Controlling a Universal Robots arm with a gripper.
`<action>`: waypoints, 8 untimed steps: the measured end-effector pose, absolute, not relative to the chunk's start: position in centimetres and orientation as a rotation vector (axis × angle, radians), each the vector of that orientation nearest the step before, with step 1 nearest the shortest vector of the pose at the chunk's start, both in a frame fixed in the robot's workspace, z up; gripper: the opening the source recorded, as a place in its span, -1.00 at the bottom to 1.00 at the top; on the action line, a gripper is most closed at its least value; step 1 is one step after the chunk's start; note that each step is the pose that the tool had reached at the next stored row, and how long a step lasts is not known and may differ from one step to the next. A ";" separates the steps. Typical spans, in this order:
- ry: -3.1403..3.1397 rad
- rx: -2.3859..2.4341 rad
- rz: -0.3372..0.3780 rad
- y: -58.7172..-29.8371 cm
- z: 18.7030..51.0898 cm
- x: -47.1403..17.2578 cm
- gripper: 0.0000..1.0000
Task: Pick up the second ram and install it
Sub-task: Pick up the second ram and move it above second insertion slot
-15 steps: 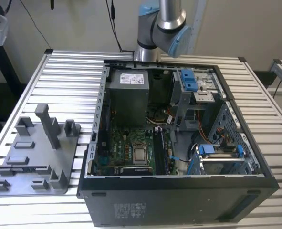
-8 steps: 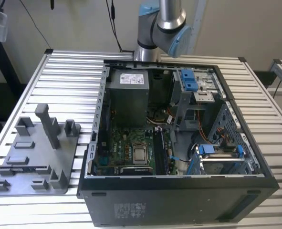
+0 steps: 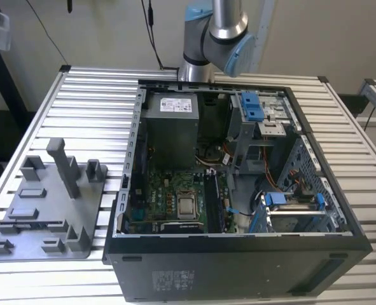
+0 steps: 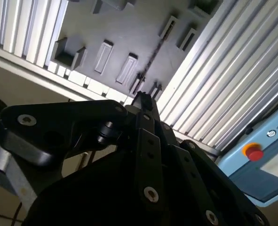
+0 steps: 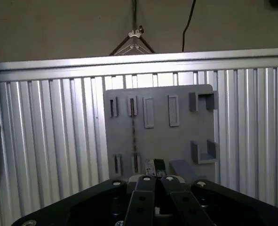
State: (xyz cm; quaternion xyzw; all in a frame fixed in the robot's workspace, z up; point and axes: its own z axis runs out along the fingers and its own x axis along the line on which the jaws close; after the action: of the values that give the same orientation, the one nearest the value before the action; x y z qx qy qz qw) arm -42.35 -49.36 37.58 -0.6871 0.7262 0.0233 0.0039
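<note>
Though the pincer looks down at the grey tray in both wrist views, it's got nothing in it and its tips are pressed together. The second ram sits on edge in its slots on that tray, a thin dark strip well apart from the pincer. The tray lies on the slatted desk, on the exterior view's left of the open PC case, with a tall grey post standing on it.
</note>
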 end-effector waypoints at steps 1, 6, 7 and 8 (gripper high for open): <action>2.270 -2.158 0.072 -49.4 37.6 -42.3 -0.79; 2.268 -2.160 0.072 -49.4 37.6 -42.3 -0.79; 2.268 -2.160 0.072 -49.4 37.6 -42.3 -0.79; 2.268 -2.160 0.072 -49.4 37.6 -42.3 -0.79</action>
State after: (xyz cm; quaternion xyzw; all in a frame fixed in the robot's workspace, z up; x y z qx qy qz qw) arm -42.35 -49.39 37.57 -0.6896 0.7238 0.0229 0.0043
